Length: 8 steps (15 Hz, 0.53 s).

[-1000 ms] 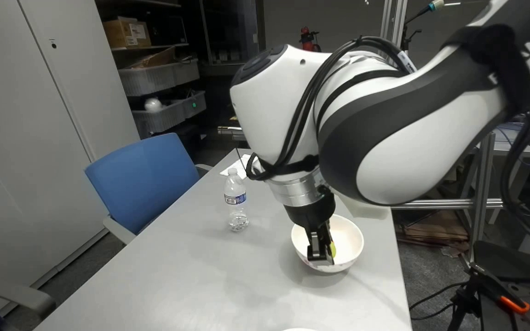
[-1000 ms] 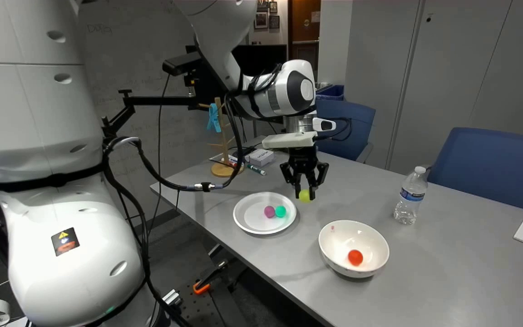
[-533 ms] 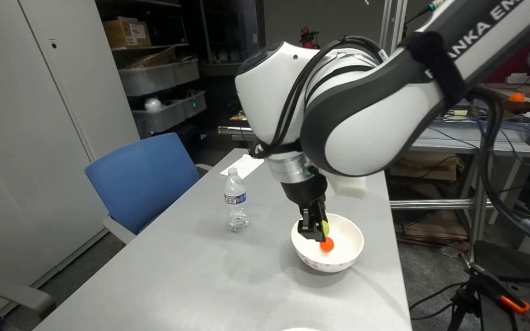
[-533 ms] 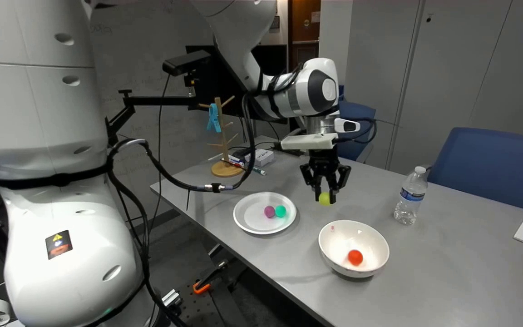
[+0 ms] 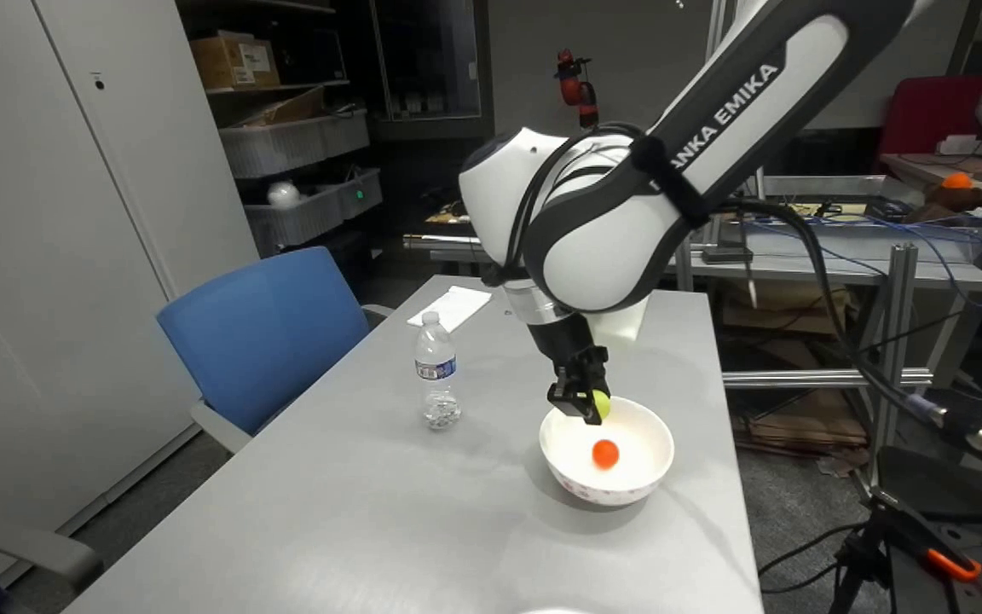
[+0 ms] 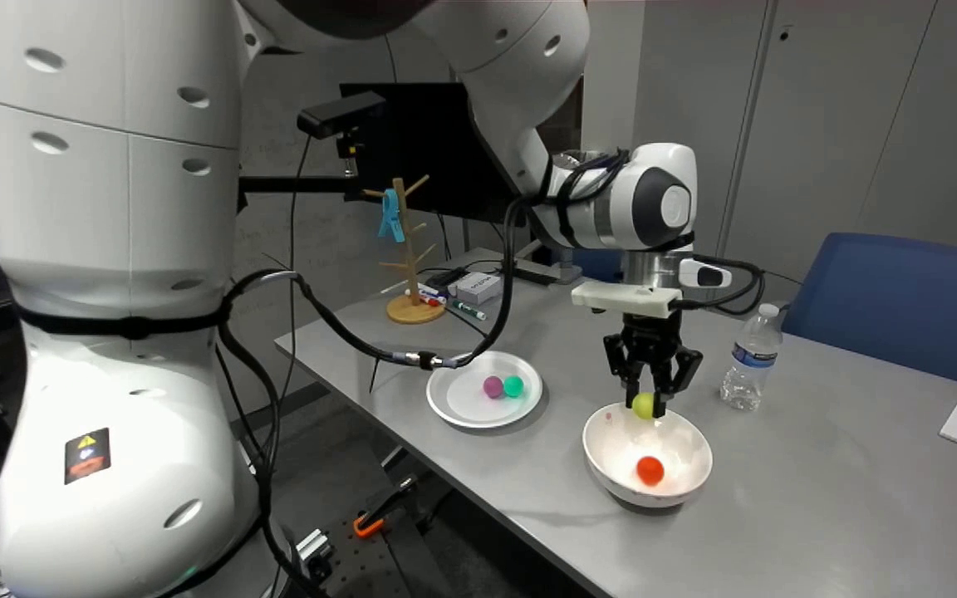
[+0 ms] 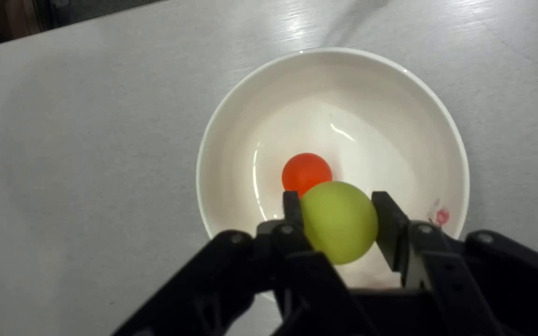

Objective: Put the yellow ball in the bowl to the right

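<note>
The gray table bears a plate, bottle and bowl; a blue chair stands alongside, a cabinet beyond. The gripper clamps the yellow ball above the bowl.

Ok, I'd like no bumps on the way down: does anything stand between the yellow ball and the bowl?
Nothing visible does. The tool holds the yellow ball over the bowl. The red ball lies inside, so the two might touch, but it doesn't block the way in.

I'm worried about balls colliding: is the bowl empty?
No, the wrist view shows an orange-red ball inside the bowl, partly hidden by the yellow ball.
</note>
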{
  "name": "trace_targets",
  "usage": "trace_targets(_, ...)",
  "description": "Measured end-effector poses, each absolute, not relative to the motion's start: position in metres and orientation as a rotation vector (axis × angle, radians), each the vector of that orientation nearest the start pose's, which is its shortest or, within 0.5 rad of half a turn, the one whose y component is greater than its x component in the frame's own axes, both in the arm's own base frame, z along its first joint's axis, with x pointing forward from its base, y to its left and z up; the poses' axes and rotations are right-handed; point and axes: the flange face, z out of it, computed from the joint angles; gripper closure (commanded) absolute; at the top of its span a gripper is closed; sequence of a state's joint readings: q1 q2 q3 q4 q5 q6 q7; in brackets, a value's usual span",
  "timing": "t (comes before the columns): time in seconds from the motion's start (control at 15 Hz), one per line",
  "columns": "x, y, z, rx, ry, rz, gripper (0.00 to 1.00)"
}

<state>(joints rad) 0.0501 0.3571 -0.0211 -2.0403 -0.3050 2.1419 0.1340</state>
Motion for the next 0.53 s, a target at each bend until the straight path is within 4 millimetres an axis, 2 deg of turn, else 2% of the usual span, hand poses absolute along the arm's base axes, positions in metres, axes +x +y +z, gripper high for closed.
trace_targets(0.27, 0.576, 0.006, 0.213, -3.333, -0.117, 0.461, 0.84)
trace_targets(0.33, 0.578, 0.007, 0.207, -3.323, -0.103, 0.468, 0.69)
trace_targets(0.4, 0.581, 0.007, 0.204, -3.315, -0.092, 0.470, 0.34)
trace_targets(0.53, 0.584, 0.008, 0.199, -3.302, -0.072, 0.472, 0.34)
